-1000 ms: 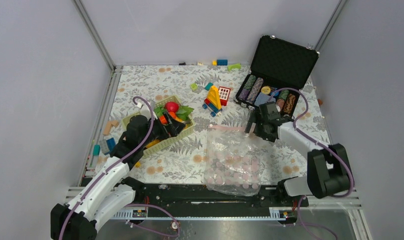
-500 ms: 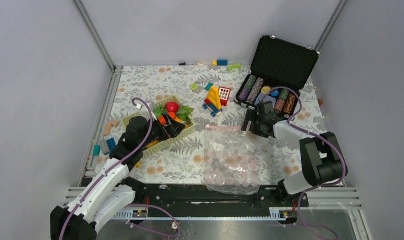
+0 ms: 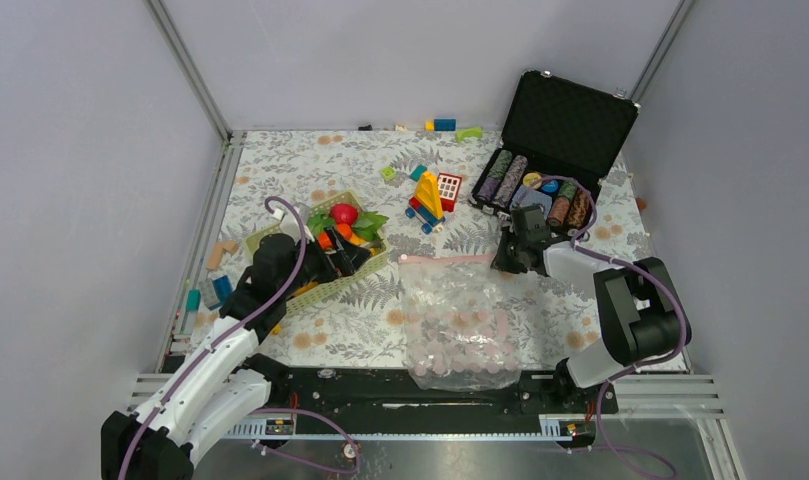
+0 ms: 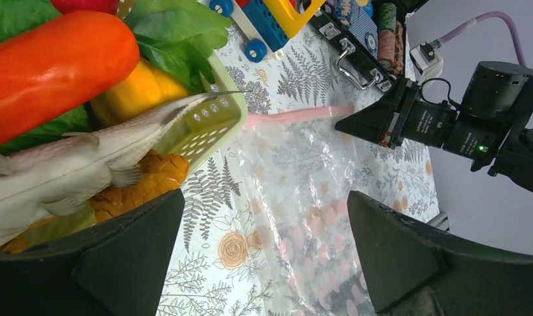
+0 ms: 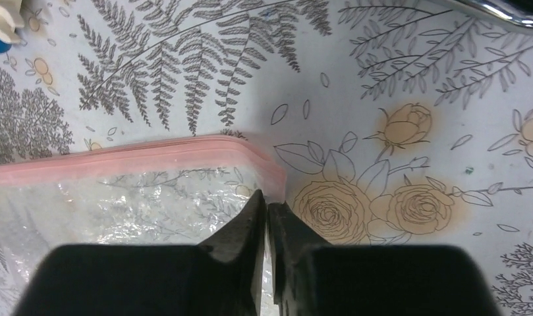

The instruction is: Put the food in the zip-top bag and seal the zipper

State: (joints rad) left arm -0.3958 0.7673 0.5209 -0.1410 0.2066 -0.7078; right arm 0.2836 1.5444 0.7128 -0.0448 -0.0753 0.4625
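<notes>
Loosely crinkled, clear zip-top bag (image 3: pixel 458 320), pink zipper (image 5: pixel 118 155) — right gripper (image 5: pixel 268 205) pinching its corner, left gripper (image 4: pixel 265 204) wide.

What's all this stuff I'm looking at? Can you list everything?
bag: one, clear, table centre
zipper: one, pink, bag's far edge
food: several, red, orange, yellow, green, in basket
basket: one, pale green, left of bag
case: one, black, open, far right
chips: several stacks, mixed colours, in case
blocks: many, mixed colours, scattered far and left
table: one, floral cover
left gripper: one, black, open, by basket
right gripper: one, black, closed on bag's far-right corner
</notes>
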